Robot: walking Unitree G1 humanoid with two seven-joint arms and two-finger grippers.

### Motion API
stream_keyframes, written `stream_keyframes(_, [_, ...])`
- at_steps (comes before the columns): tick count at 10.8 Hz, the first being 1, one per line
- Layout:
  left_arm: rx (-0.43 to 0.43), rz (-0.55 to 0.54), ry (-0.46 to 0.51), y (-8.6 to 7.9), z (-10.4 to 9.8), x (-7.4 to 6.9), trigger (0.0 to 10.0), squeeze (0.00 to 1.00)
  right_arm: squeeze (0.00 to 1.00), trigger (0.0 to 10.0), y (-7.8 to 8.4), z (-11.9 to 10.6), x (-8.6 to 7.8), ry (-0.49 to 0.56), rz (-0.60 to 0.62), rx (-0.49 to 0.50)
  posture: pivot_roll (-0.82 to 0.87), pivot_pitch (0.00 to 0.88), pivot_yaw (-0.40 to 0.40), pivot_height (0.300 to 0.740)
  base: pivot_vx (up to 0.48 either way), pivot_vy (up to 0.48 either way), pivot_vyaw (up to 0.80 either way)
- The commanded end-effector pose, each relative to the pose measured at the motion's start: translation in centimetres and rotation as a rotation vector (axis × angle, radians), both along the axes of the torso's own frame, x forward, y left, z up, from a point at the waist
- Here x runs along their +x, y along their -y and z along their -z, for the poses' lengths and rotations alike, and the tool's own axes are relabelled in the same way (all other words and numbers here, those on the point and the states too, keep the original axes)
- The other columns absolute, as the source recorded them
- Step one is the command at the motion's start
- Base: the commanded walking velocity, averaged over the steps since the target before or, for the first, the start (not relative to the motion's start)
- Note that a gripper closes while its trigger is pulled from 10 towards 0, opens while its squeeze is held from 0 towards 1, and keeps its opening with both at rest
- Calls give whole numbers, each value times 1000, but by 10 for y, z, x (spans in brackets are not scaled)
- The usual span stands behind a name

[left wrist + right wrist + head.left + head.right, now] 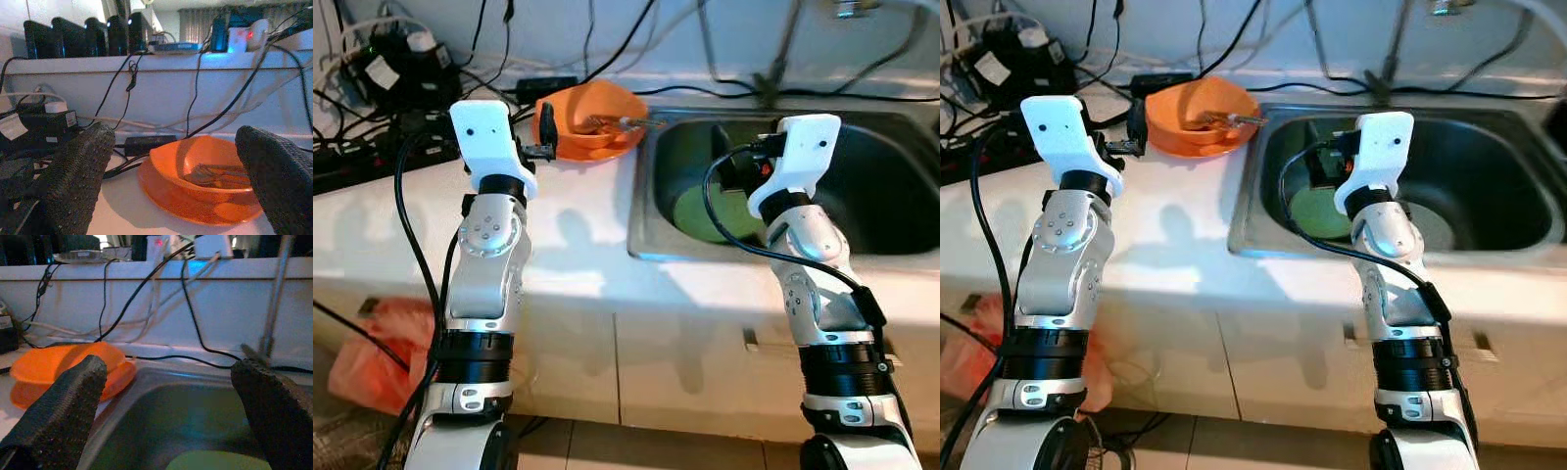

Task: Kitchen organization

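Left tool (176, 171) apart before orange bowl (205, 176) | right tool (171, 406) apart over sink (891, 211)

Bare white counter (568, 245) before the orange bowl (592, 122); black cables (372, 137) crowding its left.

Black cables (607, 49) are seen trailing across the white wall behind the worktop. A cluster of power adapters and plugs (396, 59) is piled at the far left corner, with a black power strip (342, 166) laid near it. An orange plastic bag (377, 352) is found on the floor below the worktop edge. White cabinet fronts (685, 372) are set beneath.
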State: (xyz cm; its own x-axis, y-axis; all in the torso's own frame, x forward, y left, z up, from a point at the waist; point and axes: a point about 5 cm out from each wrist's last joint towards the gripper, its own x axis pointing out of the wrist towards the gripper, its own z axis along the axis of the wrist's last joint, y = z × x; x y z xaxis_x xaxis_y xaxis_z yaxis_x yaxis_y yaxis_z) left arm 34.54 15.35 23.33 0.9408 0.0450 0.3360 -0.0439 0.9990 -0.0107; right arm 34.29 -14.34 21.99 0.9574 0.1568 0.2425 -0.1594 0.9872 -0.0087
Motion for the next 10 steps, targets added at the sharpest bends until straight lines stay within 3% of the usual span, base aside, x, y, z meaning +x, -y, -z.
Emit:
stream_keyframes(1, [3,10,0,0,0,-4,10000,0,0,10000,0,-2,-3,8,-7,2,37,0,45,740,416,0,0])
stream_keyframes(4, [6,12,-11,0,4,-9,10000,0,0,10000,0,1,-5,-13,-10,2,42,0,40,740,211,0,0])
stream_keyframes(6, [7,2,-32,-7,7,-15,10000,0,0,10000,0,9,-17,-72,-33,21,47,0,39,740,202,0,0])
stream_keyframes(8, [122,41,-79,-19,25,-41,10000,0,0,10000,10,12,-41,-48,-18,-15,51,6,42,740,0,0,0])
stream_keyframes(10, [143,45,-167,-30,46,-55,10000,0,0,10000,17,24,-51,-126,23,-7,55,15,42,740,0,0,0])
